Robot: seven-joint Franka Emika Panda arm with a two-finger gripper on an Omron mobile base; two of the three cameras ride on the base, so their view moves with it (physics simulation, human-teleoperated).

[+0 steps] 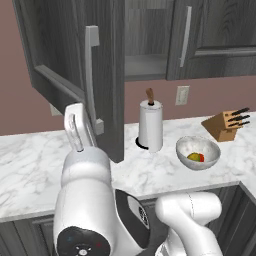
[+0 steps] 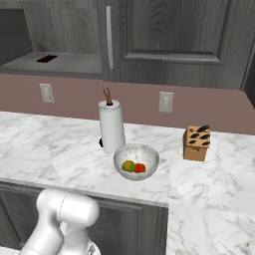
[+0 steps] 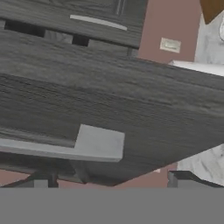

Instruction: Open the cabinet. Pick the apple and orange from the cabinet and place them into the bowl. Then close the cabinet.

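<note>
We see both fruits lying in the bowl and the cabinet door open; our released end effector nears its handle for closing.

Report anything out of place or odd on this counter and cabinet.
Only the cabinet's left door stands out: it hangs swung wide open over the counter, beside the open gripper. The bowl sits upright, holding two fruits, nothing spilled.
</note>
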